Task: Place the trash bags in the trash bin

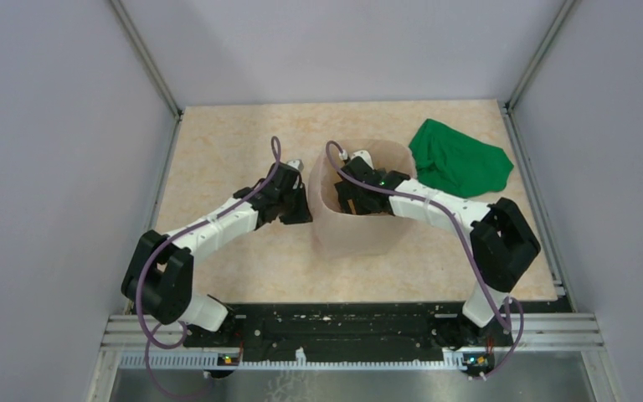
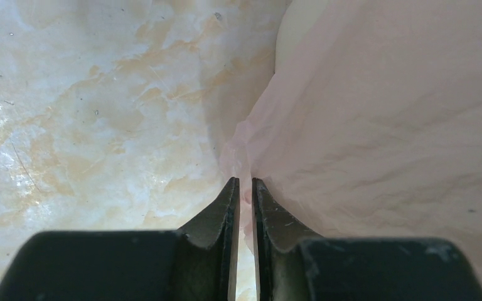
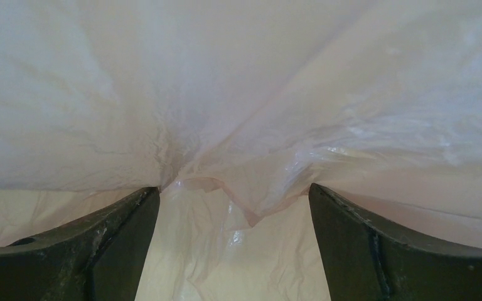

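Left jaws pinch crinkly pink trash bags (image 2: 376, 125); right jaws spread inside beige trash bin (image 2: 296, 25).

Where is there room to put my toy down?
The far left corner of the table, behind the left arm, is bare. So is the near strip before the bin. Around the bin and green cloth it's crowded.

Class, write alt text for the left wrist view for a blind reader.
The left gripper, jaws nearly closed, pinches a fold of the pale-pink trash bag, which fills the right side; marbled beige table lies at left.
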Controlling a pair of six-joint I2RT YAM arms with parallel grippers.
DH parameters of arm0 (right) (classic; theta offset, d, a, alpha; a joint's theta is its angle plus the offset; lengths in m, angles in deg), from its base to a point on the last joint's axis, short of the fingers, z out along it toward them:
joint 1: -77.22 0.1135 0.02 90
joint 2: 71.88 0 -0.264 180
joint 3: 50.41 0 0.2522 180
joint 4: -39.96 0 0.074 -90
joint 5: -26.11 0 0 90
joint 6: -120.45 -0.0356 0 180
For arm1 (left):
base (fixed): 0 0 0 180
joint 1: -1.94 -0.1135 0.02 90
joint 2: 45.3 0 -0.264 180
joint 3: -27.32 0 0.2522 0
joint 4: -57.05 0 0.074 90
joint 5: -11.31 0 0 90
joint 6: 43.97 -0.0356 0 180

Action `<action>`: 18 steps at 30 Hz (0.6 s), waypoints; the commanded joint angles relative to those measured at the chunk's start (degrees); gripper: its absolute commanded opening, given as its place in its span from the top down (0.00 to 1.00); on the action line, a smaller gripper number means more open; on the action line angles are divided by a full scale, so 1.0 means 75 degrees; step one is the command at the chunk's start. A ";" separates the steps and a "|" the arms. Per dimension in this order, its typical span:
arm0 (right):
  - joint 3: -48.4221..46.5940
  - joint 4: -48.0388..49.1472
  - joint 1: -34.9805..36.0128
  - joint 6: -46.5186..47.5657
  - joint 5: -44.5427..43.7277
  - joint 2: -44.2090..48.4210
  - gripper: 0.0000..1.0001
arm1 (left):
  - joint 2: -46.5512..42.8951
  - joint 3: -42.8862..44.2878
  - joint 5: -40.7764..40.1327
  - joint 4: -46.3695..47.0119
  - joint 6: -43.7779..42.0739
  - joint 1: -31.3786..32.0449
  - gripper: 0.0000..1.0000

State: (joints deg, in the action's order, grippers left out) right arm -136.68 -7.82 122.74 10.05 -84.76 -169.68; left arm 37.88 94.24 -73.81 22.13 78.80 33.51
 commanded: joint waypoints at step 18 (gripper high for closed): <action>0.0569 0.0780 -0.0087 0.0418 -0.0475 -0.0678 0.11 | -0.0168 0.0235 -0.0048 0.0001 -0.0309 -0.0131 0.82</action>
State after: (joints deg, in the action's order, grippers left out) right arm -133.42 -2.82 122.74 11.58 -86.94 -172.17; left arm 37.88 94.55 -73.83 21.71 77.64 32.97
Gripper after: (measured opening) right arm 0.888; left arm 0.181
